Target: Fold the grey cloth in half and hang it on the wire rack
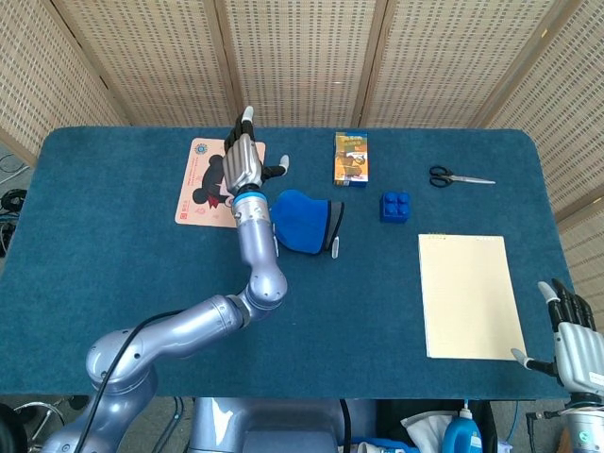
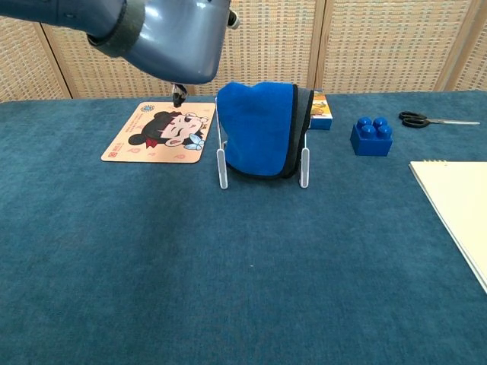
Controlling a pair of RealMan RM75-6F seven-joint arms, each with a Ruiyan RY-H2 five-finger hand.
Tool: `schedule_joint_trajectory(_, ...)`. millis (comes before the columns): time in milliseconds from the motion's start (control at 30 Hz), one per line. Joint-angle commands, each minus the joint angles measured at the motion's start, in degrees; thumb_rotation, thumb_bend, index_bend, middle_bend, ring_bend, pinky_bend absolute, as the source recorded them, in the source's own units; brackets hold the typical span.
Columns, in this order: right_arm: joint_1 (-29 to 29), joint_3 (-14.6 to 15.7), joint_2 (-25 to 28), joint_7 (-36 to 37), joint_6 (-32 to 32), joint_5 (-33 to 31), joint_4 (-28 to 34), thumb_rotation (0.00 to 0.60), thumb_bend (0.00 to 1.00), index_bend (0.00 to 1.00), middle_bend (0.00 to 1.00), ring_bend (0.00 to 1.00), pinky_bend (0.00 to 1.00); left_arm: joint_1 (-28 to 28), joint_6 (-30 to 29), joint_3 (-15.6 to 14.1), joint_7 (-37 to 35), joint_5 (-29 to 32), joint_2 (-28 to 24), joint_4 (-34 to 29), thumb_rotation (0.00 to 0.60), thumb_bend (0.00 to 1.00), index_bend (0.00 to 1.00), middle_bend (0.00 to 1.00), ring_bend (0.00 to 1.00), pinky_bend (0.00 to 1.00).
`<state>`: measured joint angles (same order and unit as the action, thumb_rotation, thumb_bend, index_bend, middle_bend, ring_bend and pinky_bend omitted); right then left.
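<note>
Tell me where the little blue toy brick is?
In the head view, the blue studded plastic brick sits right of the cloth-draped wire rack, below the small printed box.
</note>
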<state>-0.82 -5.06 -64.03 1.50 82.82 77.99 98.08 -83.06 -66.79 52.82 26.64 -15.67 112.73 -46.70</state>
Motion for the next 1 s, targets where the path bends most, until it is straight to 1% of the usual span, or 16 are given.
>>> schedule_joint_trajectory(33, 0.0, 0.1, 0.0, 0.0, 0.2, 0.3, 0.1, 0.600, 0.00, 0.00, 0.00, 0.00, 0.00, 5.6, -2.4, -2.3, 3.1, -0.9, -4.6, -10.0, 0.600, 0.32, 0.00, 0.00, 0.00, 0.00)
schedule_joint_trajectory(67, 0.1, 0.1, 0.0, 0.0, 0.3, 0.4, 0.1, 0.600, 0.00, 0.00, 0.00, 0.00, 0.00, 7.4, -2.7, -3.1, 4.2, -0.9, -6.1, -13.6, 0.600, 0.32, 0.00, 0.00, 0.00, 0.00)
schedule_joint_trajectory(100, 0.1, 0.2, 0.0, 0.0, 0.4, 0.9, 0.2, 0.600, 0.00, 0.00, 0.00, 0.00, 0.00, 10.6, -3.0, -5.2, 6.4, -1.6, -9.0, -19.1, 0.600, 0.32, 0.00, 0.00, 0.00, 0.00)
schedule_joint_trajectory(133, 0.1, 0.3, 0.0, 0.1, 0.6, 1.1, 0.3, 0.600, 0.00, 0.00, 0.00, 0.00, 0.00, 12.6, -3.2, -6.3, 6.7, -2.5, -10.7, -22.3, 0.600, 0.32, 0.00, 0.00, 0.00, 0.00)
schedule_joint_trajectory(167, 0.1, 0.4, -0.1, 0.1, 0.8, 1.5, 0.3, 0.600, 0.00, 0.00, 0.00, 0.00, 0.00, 16.0, -3.1, -8.4, 6.6, -4.5, -13.6, -27.6, 0.600, 0.32, 0.00, 0.00, 0.00, 0.00)
schedule_joint_trajectory(200, 0.2, 0.5, -0.1, 0.2, 1.0, 1.8, 0.3, 0.600, 0.00, 0.00, 0.00, 0.00, 0.00, 19.0, -2.4, -9.9, 5.9, -6.0, -16.1, -32.3, 0.600, 0.32, 0.00, 0.00, 0.00, 0.00)
schedule_joint_trajectory(333, 0.3, 0.7, -0.2, 0.2, 1.3, 2.5, 0.4, 0.600, 0.00, 0.00, 0.00, 0.00, 0.00, 25.5, -0.6, -13.5, 3.5, -10.5, -22.4, -41.1, 0.600, 0.32, 0.00, 0.00, 0.00, 0.00)
schedule_joint_trajectory(433, 0.4, 0.9, -0.1, 0.4, 1.7, 3.0, 0.5, 0.600, 0.00, 0.00, 0.00, 0.00, 0.00, 29.8, 0.2, -15.9, 1.1, -14.1, -26.5, -45.6, 0.600, 0.32, 0.00, 0.00, 0.00, 0.00)
schedule_joint_trajectory(467, 0.5, 1.0, -0.1, 0.5, 1.9, 3.4, 0.6, 0.600, 0.00, 0.00, 0.00, 0.00, 0.00, 32.1, 0.3, -17.2, -0.5, -16.3, -28.5, -47.6, 0.600, 0.32, 0.00, 0.00, 0.00, 0.00)
schedule_joint_trajectory(600, 0.8, 1.3, 0.1, 0.9, 2.8, 4.7, 0.9, 0.600, 0.00, 0.00, 0.00, 0.00, 0.00, 39.5, 0.4, -21.6, -5.9, -23.1, -34.6, -52.5, 0.600, 0.32, 0.00, 0.00, 0.00, 0.00)
schedule_joint_trajectory(667, 0.9, 1.5, 0.1, 1.1, 3.2, 5.3, 1.0, 0.600, 0.00, 0.00, 0.00, 0.00, 0.00, 43.5, -0.1, -24.2, -9.8, -28.4, -37.5, -54.2, 0.600, 0.32, 0.00, 0.00, 0.00, 0.00)
schedule_joint_trajectory(767, 1.0, 1.8, 0.2, 1.4, 3.5, 6.1, 1.2, 0.600, 0.00, 0.00, 0.00, 0.00, 0.00, 48.8, -1.4, -27.8, -16.2, -36.1, -40.6, -55.0, 0.600, 0.32, 0.00, 0.00, 0.00, 0.00)
schedule_joint_trajectory(867, 1.3, 2.2, 0.3, 1.2, 4.3, 7.5, 1.6, 0.600, 0.00, 0.00, 0.00, 0.00, 0.00, 56.3, -6.3, -32.9, -24.5, -45.8, -43.7, -55.4, 0.600, 0.32, 0.00, 0.00, 0.00, 0.00)
schedule_joint_trajectory(933, 1.5, 2.3, 0.3, 0.9, 4.9, 8.1, 1.9, 0.600, 0.00, 0.00, 0.00, 0.00, 0.00, 60.0, -9.3, -35.9, -28.9, -51.4, -45.1, -55.0, 0.600, 0.32, 0.00, 0.00, 0.00, 0.00)
schedule_joint_trajectory(1000, 1.7, 2.4, 0.4, 0.6, 5.4, 8.5, 2.1, 0.600, 0.00, 0.00, 0.00, 0.00, 0.00, 62.9, -11.8, -38.3, -30.7, -54.5, -46.2, -55.1, 0.600, 0.31, 0.00, 0.00, 0.00, 0.00)
